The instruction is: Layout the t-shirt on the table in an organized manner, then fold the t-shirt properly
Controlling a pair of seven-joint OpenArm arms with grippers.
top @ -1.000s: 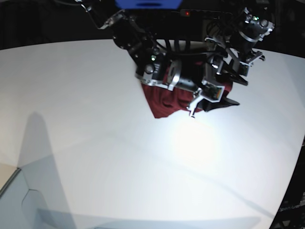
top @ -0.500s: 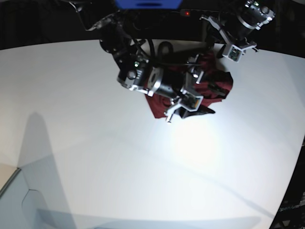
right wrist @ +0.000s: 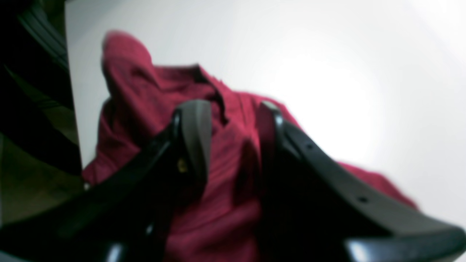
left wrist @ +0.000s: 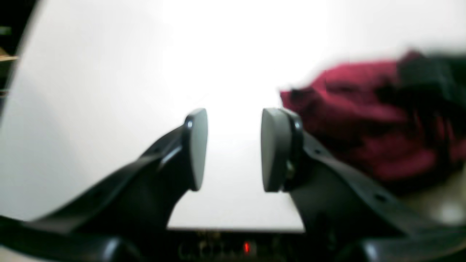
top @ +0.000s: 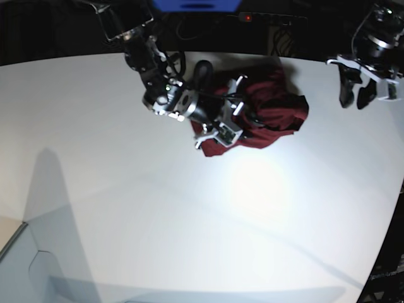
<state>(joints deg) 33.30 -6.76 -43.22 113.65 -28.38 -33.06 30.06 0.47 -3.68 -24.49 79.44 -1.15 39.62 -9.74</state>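
The dark maroon t-shirt [top: 278, 110] lies bunched in a wrinkled heap near the far edge of the white table [top: 189, 221]. My right gripper [top: 205, 136] hovers over the heap's middle. In the right wrist view its jaws [right wrist: 233, 109] are above the t-shirt [right wrist: 145, 83], and cloth shows through the gap. My left gripper [top: 353, 104] hangs to the right of the heap, apart from it. In the left wrist view it [left wrist: 235, 120] stands open over bare table [left wrist: 109, 72], with the t-shirt [left wrist: 356, 123] to its right.
The table's curved edge [top: 391, 208] runs down the right side, with dark floor beyond. Behind the far edge are dark robot bases and cables [top: 278, 25]. A pale box corner [top: 25, 265] sits at the lower left.
My right gripper has moved left and lower, still above the shirt's middle, and its jaws have narrowed. My left arm has swung off the shirt to the far right.
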